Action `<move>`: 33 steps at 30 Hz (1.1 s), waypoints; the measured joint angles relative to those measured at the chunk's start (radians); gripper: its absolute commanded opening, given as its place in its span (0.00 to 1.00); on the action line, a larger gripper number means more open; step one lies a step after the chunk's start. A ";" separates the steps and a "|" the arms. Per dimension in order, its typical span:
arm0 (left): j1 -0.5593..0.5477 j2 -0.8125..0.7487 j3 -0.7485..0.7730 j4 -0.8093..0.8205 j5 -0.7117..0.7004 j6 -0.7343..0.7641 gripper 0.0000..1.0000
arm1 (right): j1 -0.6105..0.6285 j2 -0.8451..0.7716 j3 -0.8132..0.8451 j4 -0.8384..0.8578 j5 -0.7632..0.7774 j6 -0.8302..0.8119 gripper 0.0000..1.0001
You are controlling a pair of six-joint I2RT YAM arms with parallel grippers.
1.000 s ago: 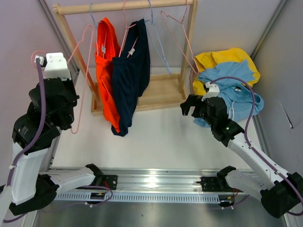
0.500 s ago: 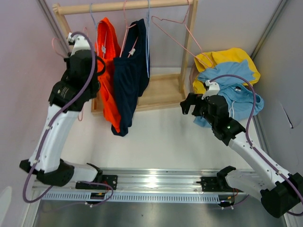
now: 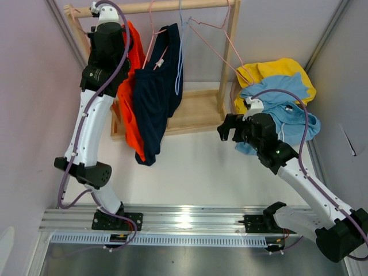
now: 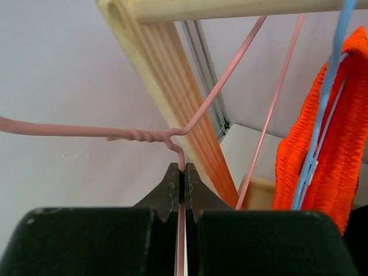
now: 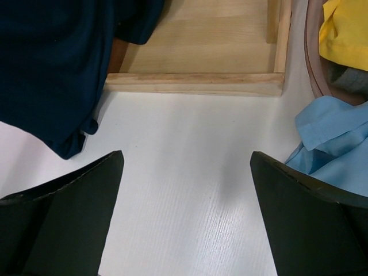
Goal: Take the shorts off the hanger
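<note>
- The navy shorts [image 3: 156,95] hang from the wooden rail [image 3: 172,7] near its middle. Their lower edge drops past the rack's base board [image 3: 198,112] toward the near side.
- Just left of them, and touching them, we see the orange shorts [image 3: 129,129], which also hang from the rail. In the left wrist view a blue hanger wire [image 4: 322,109] runs down against the orange cloth.
- The left gripper [image 4: 180,172] is raised to the far left end of the rail. It is clenched on the stem of a pink hanger [image 4: 144,135] right below its twisted neck, with the jaws pressed together and only the wire between them.
- One arm of that hanger crosses in front of the rack's left post [image 4: 184,103]. We cannot tell whether its hook sits on the rail.
- A bare hanger [image 3: 221,53], also pink, slants from below the right part of the rail down toward the clothes on the right.
- The right gripper [image 5: 185,158] hovers released over the white table [image 3: 195,167], near the right near corner of the base board. Its fingers are spread wide and hold nothing.
- In its wrist view the hem of the navy shorts fills the left side.
- Right of the rack, a light blue garment [image 3: 287,112] lies heaped on the table, overlapping the near side of a yellow garment [image 3: 276,72].
</note>
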 measured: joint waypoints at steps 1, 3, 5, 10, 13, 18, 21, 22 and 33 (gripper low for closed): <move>0.000 0.005 0.002 0.010 0.007 0.006 0.00 | 0.001 0.002 0.004 -0.003 -0.001 0.000 0.99; 0.002 0.009 -0.002 0.026 0.018 0.015 0.00 | 0.003 0.005 0.006 -0.008 -0.001 -0.002 1.00; 0.010 0.008 -0.021 0.053 0.041 0.016 0.00 | 0.005 0.008 0.006 -0.015 -0.001 -0.001 0.99; 0.061 0.041 -0.023 0.060 0.111 0.010 0.00 | 0.021 0.038 0.006 -0.021 0.004 0.010 0.99; 0.089 0.132 0.071 0.055 0.138 0.011 0.00 | 0.055 0.060 0.006 -0.024 0.020 0.019 0.99; 0.121 0.231 0.164 0.098 0.190 0.003 0.00 | 0.112 0.079 0.006 -0.024 0.054 0.024 0.99; 0.140 0.247 0.196 0.100 0.230 -0.005 0.00 | 0.134 0.091 0.006 -0.024 0.070 0.024 1.00; 0.145 0.250 0.200 0.099 0.244 -0.007 0.00 | 0.139 0.098 0.006 -0.024 0.075 0.024 0.99; 0.157 0.264 0.187 0.095 0.298 -0.030 0.10 | 0.200 0.147 0.024 -0.012 0.114 0.035 0.99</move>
